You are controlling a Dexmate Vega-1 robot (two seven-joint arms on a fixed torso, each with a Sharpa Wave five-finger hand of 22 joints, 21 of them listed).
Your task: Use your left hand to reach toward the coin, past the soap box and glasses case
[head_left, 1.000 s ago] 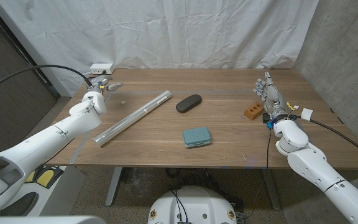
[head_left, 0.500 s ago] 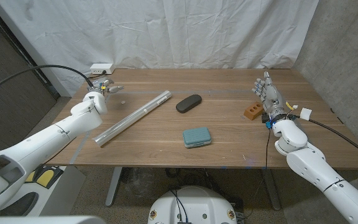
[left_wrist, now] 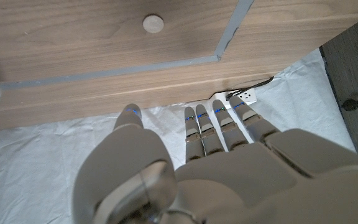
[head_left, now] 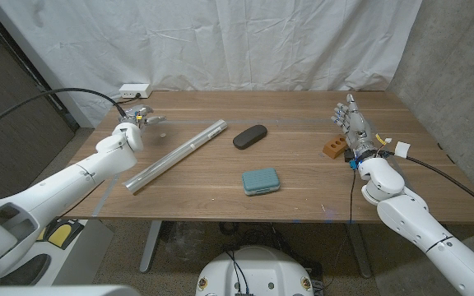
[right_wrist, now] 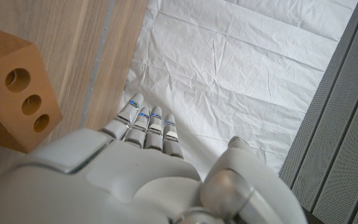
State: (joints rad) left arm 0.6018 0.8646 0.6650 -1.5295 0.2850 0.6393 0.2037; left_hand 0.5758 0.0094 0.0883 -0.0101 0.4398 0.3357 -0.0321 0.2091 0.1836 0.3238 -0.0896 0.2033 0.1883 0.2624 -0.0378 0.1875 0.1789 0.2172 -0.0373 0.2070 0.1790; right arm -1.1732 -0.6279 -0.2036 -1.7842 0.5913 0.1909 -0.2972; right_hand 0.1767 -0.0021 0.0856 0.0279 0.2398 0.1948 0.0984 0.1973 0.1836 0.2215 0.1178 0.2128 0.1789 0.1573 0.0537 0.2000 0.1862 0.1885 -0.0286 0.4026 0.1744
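Left hand (head_left: 142, 115) hovers open at the table's (head_left: 303, 185) far-left corner — well beyond glasses case (head_left: 249, 136) and soap box (head_left: 261, 181).

my left hand (head_left: 141, 117) reaches out at the far left, fingers straight, holding nothing; my right hand (head_left: 355, 127) stands upright, empty.

Bare wood around the coin (left_wrist: 153, 23) — metal bar (head_left: 178, 154) (long) nearby.
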